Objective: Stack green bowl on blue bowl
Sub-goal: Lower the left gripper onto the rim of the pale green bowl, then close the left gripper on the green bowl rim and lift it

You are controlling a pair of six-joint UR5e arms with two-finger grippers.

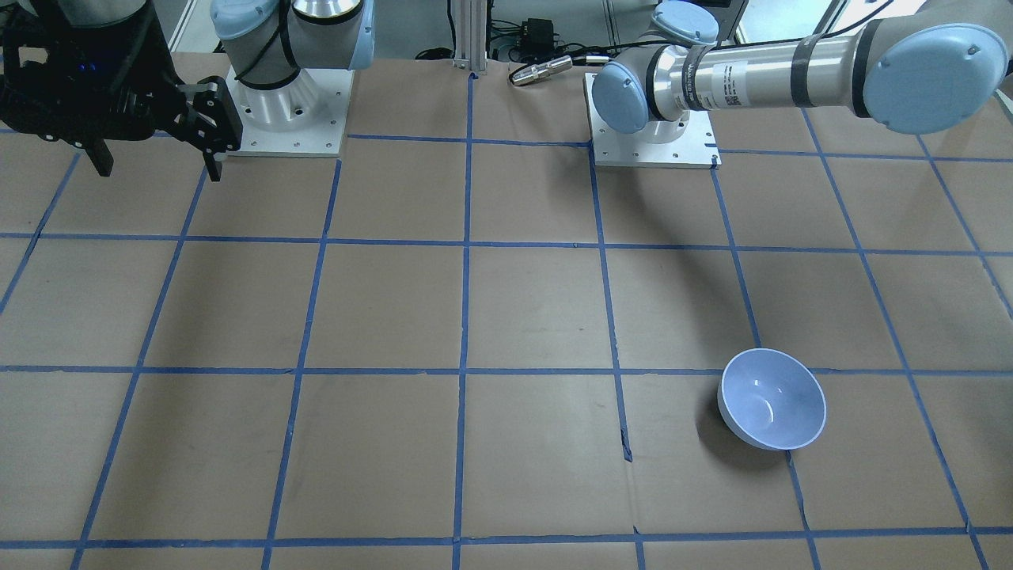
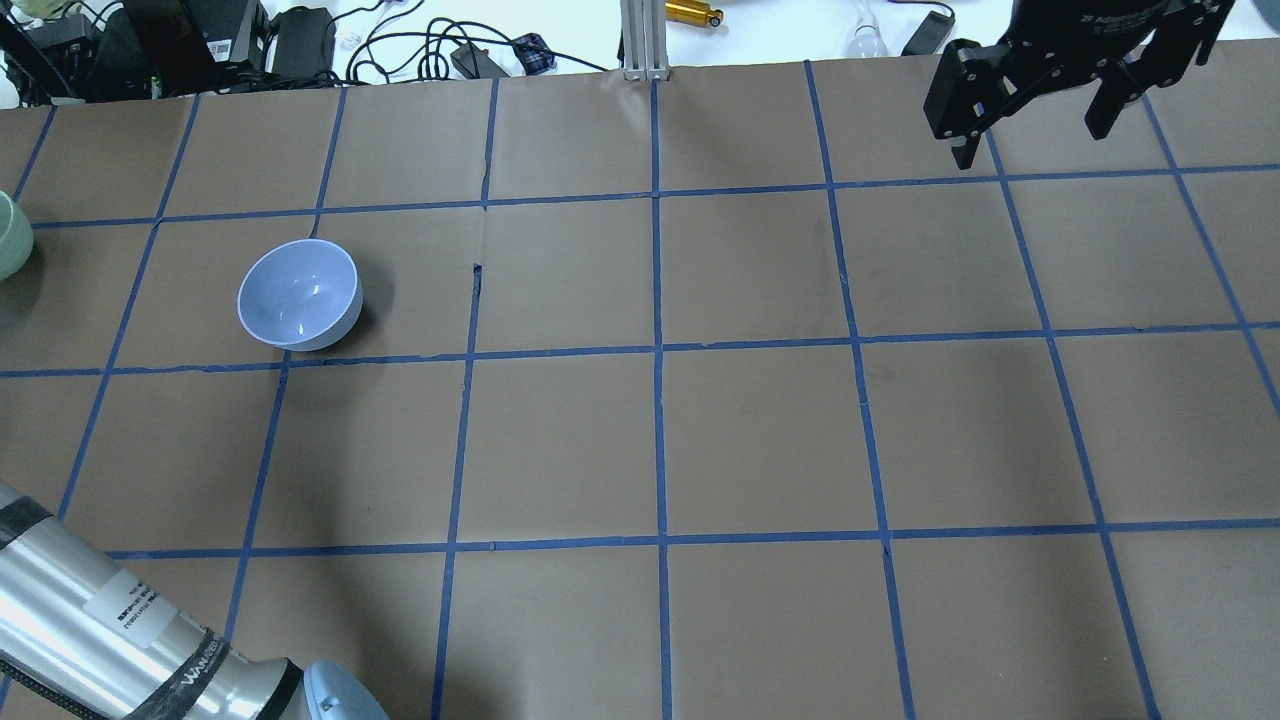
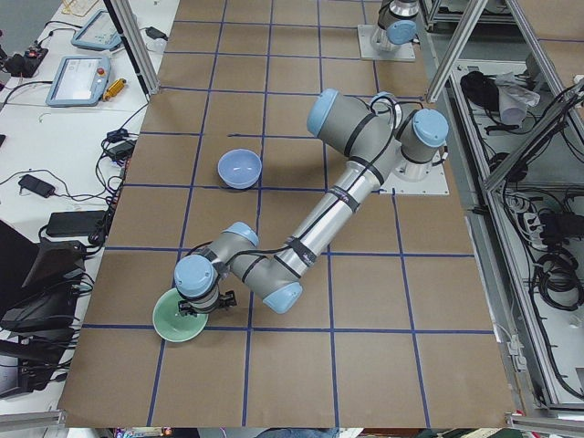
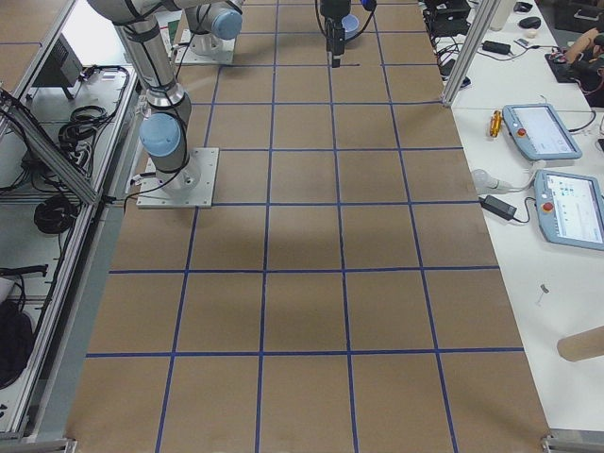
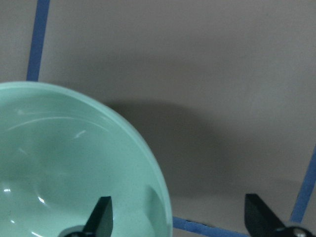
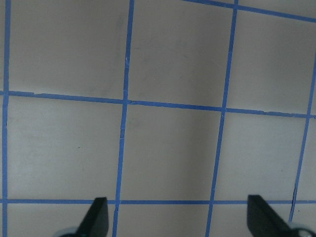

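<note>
Left wrist-mounted view: the left pincer is hanging spread wide, one finger over the green bowl's inside, one outside its rim. The bowl's sitting on the tabletop, well apart from the blue bowl. I'd be sinking lower before clamping that slick wall.

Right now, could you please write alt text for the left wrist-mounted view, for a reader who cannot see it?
A pale green bowl fills the lower left, seen from above, on a brown table with blue tape lines. The left pincer is open, one fingertip over the bowl's inside, the other outside its rim.
</note>
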